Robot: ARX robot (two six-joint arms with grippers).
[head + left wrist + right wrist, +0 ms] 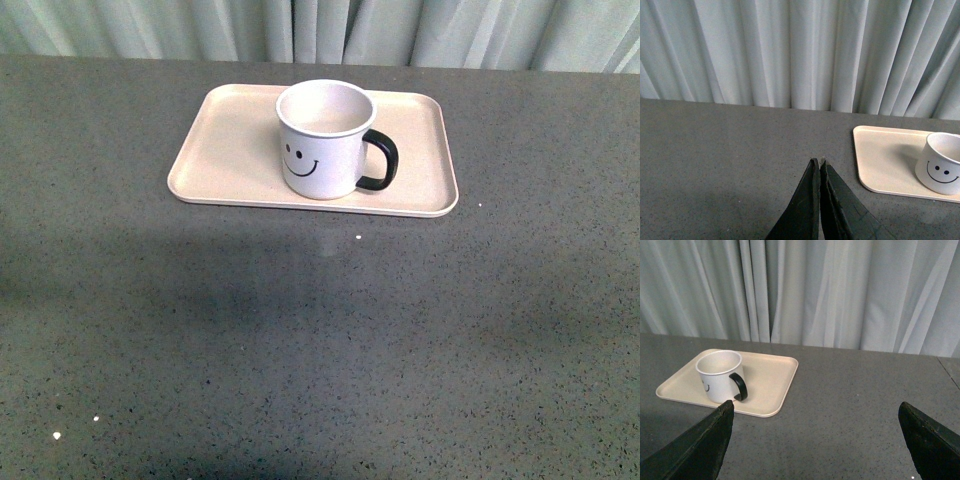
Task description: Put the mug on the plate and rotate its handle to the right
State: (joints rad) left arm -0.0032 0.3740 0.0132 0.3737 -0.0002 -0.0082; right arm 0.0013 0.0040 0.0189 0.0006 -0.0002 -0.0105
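One left tool (819,162) pinched, right tool (815,404) splayed

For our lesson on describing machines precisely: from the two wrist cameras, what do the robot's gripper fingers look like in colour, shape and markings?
The left gripper has matte black fingers, flat blades tapering to thin tips; one bears faint scored lines. The right gripper has similar dark, wedge-shaped fingers. No cables, labels or arm links show.
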